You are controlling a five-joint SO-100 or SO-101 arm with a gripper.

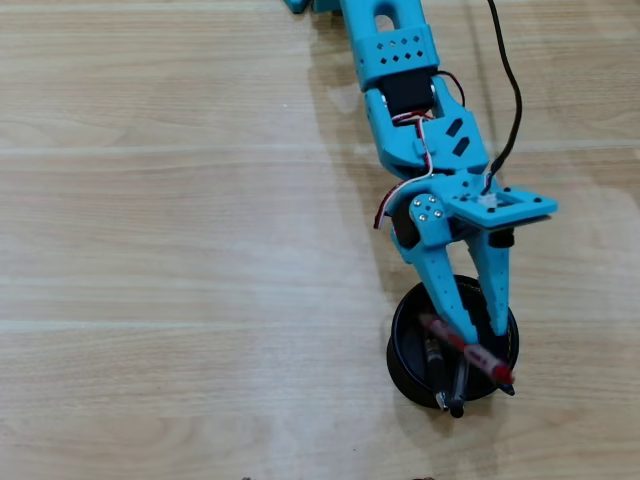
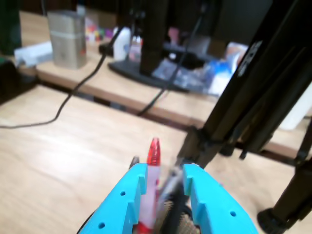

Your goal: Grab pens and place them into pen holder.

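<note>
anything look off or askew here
The red pen lies tilted across the pen holder instead of dropping in, its tip past the rim, between the gripper fingers. Other pens lean inside; nothing spilled.

Overhead view straight down on the table (image 1: 150,250); wrist view low, close behind the gripper (image 2: 165,180), both sharing it

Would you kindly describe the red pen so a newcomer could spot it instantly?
Follow the blue arm down the overhead view to the black pen holder. The red pen lies slanted across its opening between the gripper's fingers; the other pens there are dark.
</note>
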